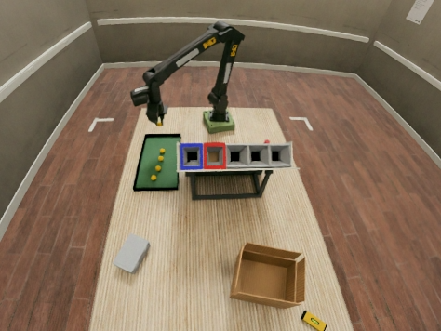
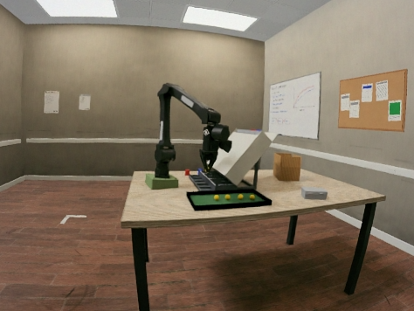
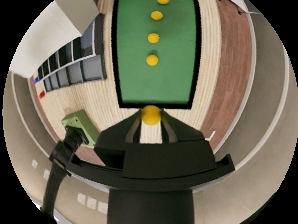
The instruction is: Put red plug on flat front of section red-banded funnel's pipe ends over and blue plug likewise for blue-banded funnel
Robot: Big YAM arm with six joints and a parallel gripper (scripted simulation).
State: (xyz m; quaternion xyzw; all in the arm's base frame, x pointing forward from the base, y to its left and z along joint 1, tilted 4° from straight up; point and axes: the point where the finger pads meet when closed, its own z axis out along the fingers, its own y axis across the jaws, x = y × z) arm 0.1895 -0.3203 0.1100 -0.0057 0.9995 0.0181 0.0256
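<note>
My gripper [image 1: 159,122] [image 2: 206,168] [image 3: 151,112] is shut on a yellow marble [image 1: 159,124] [image 3: 152,113]. It hangs above the back edge of the green marble tray [image 1: 155,189] [image 2: 192,203] [image 3: 133,43]. Several more yellow marbles [image 1: 158,167] [image 2: 227,196] [image 3: 153,38] lie in a row in the tray. The funnel row stands to the tray's right, with the blue-banded funnel [image 1: 191,156] at its left end and the red-banded funnel [image 1: 214,156] beside it. The sloped cover [image 2: 243,150] hides the pipes. The red plug [image 1: 266,140] [image 2: 187,172] stands behind the rack.
The arm's green base [image 1: 218,123] [image 2: 162,181] sits at the back of the table. A cardboard box [image 1: 270,274] [image 2: 286,166], a grey block [image 1: 132,253] [image 2: 313,192] and a yellow level [image 1: 314,321] lie on the table's other end.
</note>
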